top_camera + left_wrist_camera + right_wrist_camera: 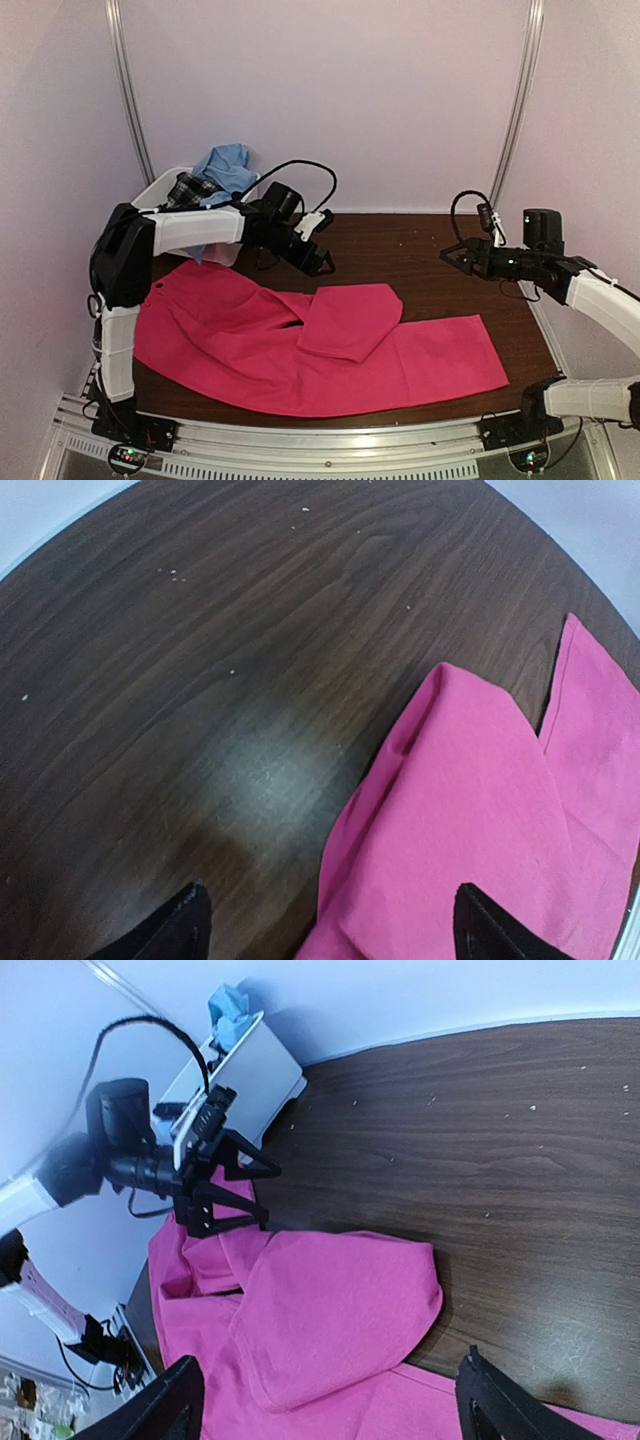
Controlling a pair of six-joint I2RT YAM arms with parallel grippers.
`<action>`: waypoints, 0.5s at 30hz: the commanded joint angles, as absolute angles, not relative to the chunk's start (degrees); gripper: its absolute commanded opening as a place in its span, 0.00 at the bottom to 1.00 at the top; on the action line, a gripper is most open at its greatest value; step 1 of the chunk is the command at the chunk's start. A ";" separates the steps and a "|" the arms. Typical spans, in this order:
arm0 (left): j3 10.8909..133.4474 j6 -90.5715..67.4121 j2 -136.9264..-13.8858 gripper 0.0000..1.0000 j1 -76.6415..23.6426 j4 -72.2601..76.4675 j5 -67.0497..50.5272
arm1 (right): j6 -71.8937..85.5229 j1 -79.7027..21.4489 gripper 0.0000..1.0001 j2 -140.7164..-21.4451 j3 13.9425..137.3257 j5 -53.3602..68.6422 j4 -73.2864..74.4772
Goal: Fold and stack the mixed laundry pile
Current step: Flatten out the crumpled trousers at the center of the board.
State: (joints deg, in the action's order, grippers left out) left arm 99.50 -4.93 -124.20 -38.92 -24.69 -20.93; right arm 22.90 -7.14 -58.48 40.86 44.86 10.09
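A bright pink-red cloth [300, 345], a pair of trousers, lies spread on the dark wooden table with one leg folded back over its middle [350, 318]. It shows in the left wrist view [470, 820] and the right wrist view [340, 1320]. A light blue shirt [228, 165] and a black-and-white plaid garment [190, 188] sit in the white tub [160, 190] at the back left. My left gripper [322, 262] is open and empty, hovering above the table just behind the folded leg. My right gripper [452, 254] is open and empty, raised at the right.
The tub also shows in the right wrist view [250, 1060], with my left gripper [250, 1195] in front of it. Pale walls and metal rails [130, 90] enclose the table. Bare wood [420, 250] lies behind the trousers.
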 commanded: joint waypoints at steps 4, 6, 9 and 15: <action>81.52 -17.65 -106.06 0.89 -36.17 -8.72 -14.04 | 13.32 -27.18 0.82 -65.68 46.41 28.37 17.87; 77.37 -21.60 -102.92 0.94 -34.32 -7.09 -13.85 | 10.59 -33.55 0.82 -69.58 49.23 23.22 19.77; 72.01 -26.00 -98.23 0.98 -31.42 -4.79 -14.80 | 6.67 -42.33 0.82 -76.99 53.24 17.98 21.86; 69.16 -25.66 -92.49 0.98 -29.91 -7.62 -12.03 | 0.82 -55.85 0.83 -92.35 61.71 10.69 25.32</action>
